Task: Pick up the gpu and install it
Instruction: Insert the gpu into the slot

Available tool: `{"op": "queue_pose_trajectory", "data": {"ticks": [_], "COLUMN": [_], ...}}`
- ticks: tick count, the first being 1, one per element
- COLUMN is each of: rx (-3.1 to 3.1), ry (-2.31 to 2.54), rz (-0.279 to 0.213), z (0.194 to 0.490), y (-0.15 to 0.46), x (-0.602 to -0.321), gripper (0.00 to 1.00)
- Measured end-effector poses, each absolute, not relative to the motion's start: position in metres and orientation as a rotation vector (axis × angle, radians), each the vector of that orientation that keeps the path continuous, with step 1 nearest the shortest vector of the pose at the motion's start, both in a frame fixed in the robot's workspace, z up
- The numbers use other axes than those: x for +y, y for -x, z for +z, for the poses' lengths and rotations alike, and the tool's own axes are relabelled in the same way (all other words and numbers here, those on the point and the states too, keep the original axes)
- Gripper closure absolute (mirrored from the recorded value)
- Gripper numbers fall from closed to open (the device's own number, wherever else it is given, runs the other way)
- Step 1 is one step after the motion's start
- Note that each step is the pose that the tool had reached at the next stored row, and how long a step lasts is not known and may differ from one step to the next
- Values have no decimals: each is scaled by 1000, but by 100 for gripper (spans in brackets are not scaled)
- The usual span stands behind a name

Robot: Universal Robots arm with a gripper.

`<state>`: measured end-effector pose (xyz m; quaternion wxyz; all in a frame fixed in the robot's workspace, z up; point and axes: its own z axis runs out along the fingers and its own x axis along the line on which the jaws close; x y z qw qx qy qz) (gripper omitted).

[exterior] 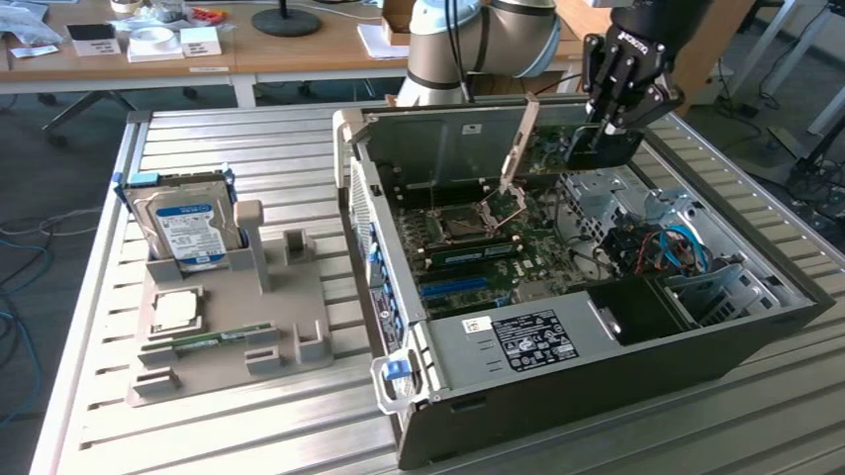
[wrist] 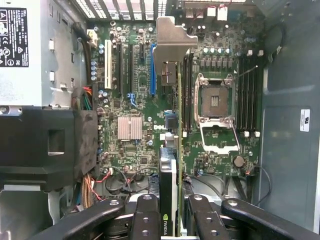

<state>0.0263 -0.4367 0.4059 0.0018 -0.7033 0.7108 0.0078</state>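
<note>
One gpu [exterior: 595, 153], and your gripper [exterior: 614, 124] has it. The jaws are partly closed, pinching the card's two flat faces at the end away from the silver bracket [wrist: 172, 40]. The card hangs above the motherboard [wrist: 135, 160] inside the open computer case [exterior: 442, 143]. It's not seated in any slot. It's held on edge, with the thin green board edge facing the motherboard. You've got the long axis running across the motherboard, out from the jaws to the bracket end, which points to the exterior view's left. That axis looks parallel to the motherboard's blue expansion slot [wrist: 152, 70]. The card appears offset from that slot, toward the motherboard's CPU socket [wrist: 216, 102]. Height above the motherboard can't be told.
</note>
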Motion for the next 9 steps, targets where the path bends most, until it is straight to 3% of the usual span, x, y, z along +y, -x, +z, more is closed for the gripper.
{"op": "queue_pose_trajectory", "data": {"ticks": [9], "rx": [2234], "ry": [2202], "rz": [23], "z": [406], "y": [-19], "x": [-437], "gripper": [73]}}
